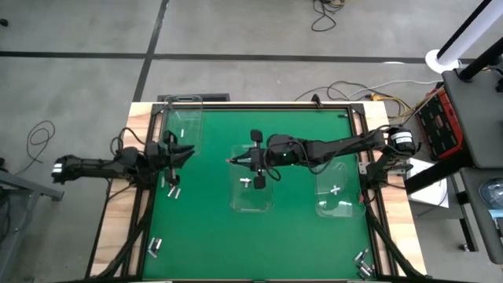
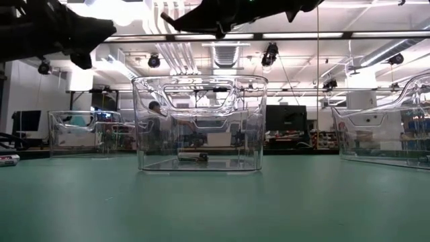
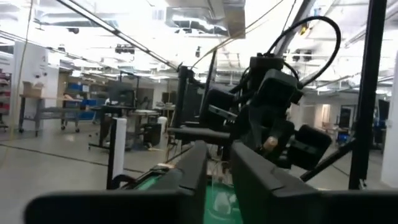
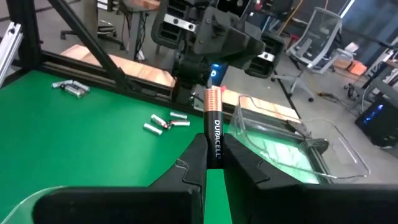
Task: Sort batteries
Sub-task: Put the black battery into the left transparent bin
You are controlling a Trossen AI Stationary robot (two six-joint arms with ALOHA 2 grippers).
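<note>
My right gripper (image 4: 214,155) is shut on a black battery with a copper end (image 4: 214,121). It reaches toward the table's left and hangs above the far left part of the middle clear bin (image 1: 251,179). Single batteries lie on the floors of the middle bin (image 2: 191,156) and the right bin (image 1: 336,189). Loose batteries (image 4: 165,121) lie on the green mat near my left gripper (image 1: 177,153). That gripper is raised beside the left bin, with a narrow gap between its fingers (image 3: 217,171) and nothing in it. My right gripper pinches the battery's black body (image 4: 215,146) between its two fingers. The battery lies along the fingers, and its copper end (image 4: 212,96) sticks out past the fingertips. The fingers come roughly level from the table's right. The battery is lifted clear above the middle bin.
More loose batteries lie at the mat's near left (image 1: 155,248), near right corner (image 1: 363,263) and by the left frame (image 4: 71,88). A dark metal frame (image 1: 361,169) edges the mat. The two arms face each other closely between the left and middle bins.
</note>
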